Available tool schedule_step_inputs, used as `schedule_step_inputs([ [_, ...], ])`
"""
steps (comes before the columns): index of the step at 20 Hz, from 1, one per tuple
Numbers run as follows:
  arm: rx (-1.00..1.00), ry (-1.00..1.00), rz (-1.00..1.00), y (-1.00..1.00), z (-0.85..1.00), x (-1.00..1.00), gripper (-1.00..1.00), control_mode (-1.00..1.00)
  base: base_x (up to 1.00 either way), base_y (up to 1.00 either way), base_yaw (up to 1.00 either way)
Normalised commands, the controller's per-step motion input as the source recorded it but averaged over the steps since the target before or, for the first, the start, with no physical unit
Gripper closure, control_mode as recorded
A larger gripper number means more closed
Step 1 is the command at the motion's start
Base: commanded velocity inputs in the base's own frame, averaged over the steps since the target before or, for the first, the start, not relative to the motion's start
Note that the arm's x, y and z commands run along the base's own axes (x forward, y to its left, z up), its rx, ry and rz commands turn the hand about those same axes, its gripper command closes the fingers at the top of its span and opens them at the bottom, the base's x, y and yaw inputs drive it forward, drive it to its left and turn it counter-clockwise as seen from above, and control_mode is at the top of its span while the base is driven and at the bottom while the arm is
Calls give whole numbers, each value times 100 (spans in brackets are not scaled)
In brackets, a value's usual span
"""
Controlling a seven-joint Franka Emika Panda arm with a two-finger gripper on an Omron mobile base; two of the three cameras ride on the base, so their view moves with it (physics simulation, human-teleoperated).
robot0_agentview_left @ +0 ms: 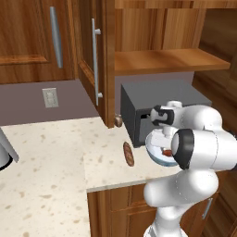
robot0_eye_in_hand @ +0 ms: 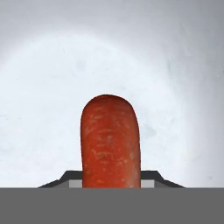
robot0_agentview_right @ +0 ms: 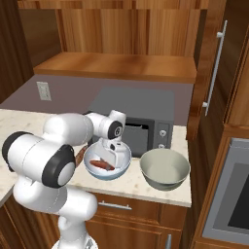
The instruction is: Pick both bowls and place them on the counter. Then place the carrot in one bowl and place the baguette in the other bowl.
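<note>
bowls: the blue-patterned bowl (robot0_agentview_right: 107,165) and the grey-green bowl (robot0_agentview_right: 165,168) both stand on the bench (robot0_agentview_left: 41,185), side by side in front of the microwave (robot0_agentview_right: 146,121); that step looks done.
carrot: the carrot (robot0_eye_in_hand: 110,142) lies low inside the blue-patterned bowl, over its pale floor.
tool: the tool (robot0_agentview_right: 115,151) reaches down into that bowl, partly closed, its jaws on either side of the carrot; not released yet, by my reading.
baguette: the baguette (robot0_agentview_left: 128,154) lies on the bench left of the bowls, untouched.
left: let go of the carrot, then carry the baguette to the grey-green bowl.
</note>
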Motion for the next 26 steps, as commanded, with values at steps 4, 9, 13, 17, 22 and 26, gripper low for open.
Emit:
schedule_step_inputs([
  [4, 0, -1, 0, 0, -16, 1, 100, -100, 0, 0, 0],
  [9, 0, -2, 0, 0, -8, 9, 100, -100, 0, 0, 0],
  [13, 0, -1, 0, 0, -7, 11, -100, -100, 0, 0, 0],
  [17, 0, 0, 0, 0, -7, 10, -100, -100, 0, 0, 0],
  [22, 0, 0, 0, -3, -3, 6, -100, -100, 0, 0, 0],
  [26, 0, 0, 0, 0, 7, 0, -100, -100, 0, 0, 0],
])
